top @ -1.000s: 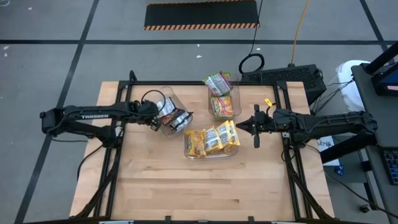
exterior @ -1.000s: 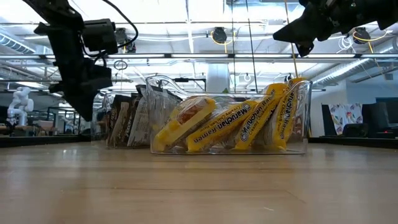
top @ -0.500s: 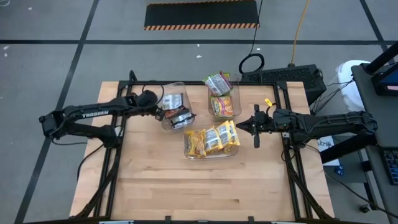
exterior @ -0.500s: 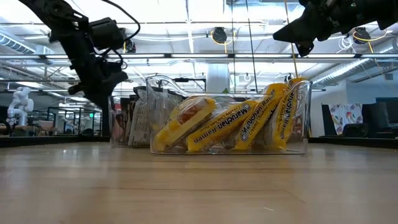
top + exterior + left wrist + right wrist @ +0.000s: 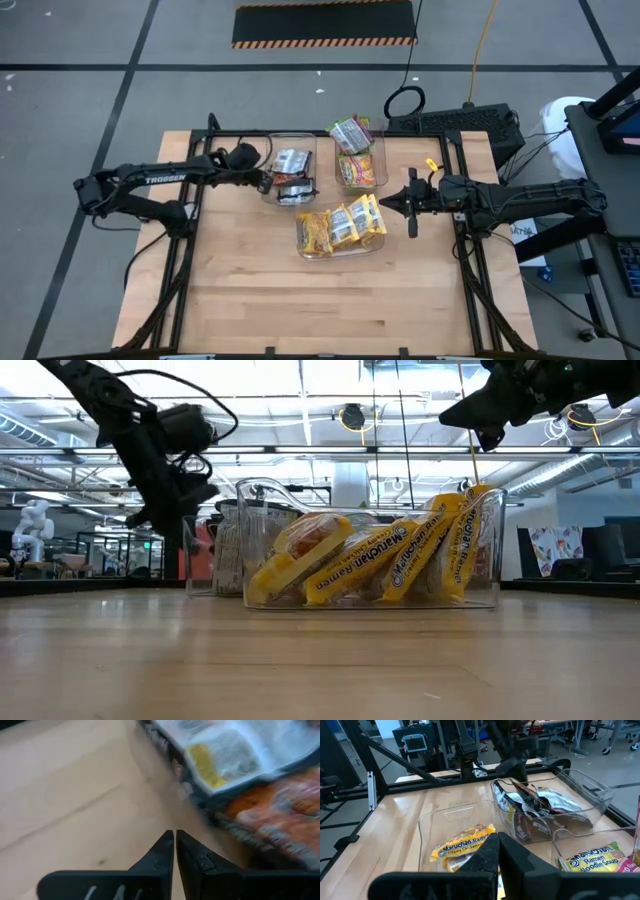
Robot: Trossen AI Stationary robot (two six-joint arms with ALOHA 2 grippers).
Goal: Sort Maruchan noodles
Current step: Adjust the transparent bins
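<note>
Three clear bins stand on the far half of the wooden table. The left bin (image 5: 290, 138) holds dark and silvery Maruchan noodles packets (image 5: 289, 164). The far bin (image 5: 380, 160) holds green and orange packets (image 5: 352, 135). The middle bin (image 5: 305, 247) holds yellow packets (image 5: 340, 225), which lean on edge. My left gripper (image 5: 266, 183) is at the left bin's left wall, its fingers almost together. My right gripper (image 5: 383, 205) hangs shut above the table, right of the middle bin, with nothing in it. My left gripper meets the left bin at its left wall (image 5: 186, 807), near the corner toward the table's near edge. It comes slanting down from the table's left. Only a thin slit (image 5: 174, 833) shows between the fingers, and the clear wall is hard to see there. The bin stands flat on the table.
Black frame rails (image 5: 200, 200) run along the table's left, right and far sides. Cables and a black box (image 5: 465, 120) lie beyond the far edge. The near half of the wooden top (image 5: 330, 300) is bare wood.
My left gripper has swung toward the table's far and right edges and has turned. The left bin has turned with it: it lay slanted and now stands square to the table edges, shifted a little to the right. Its packets stay inside.
</note>
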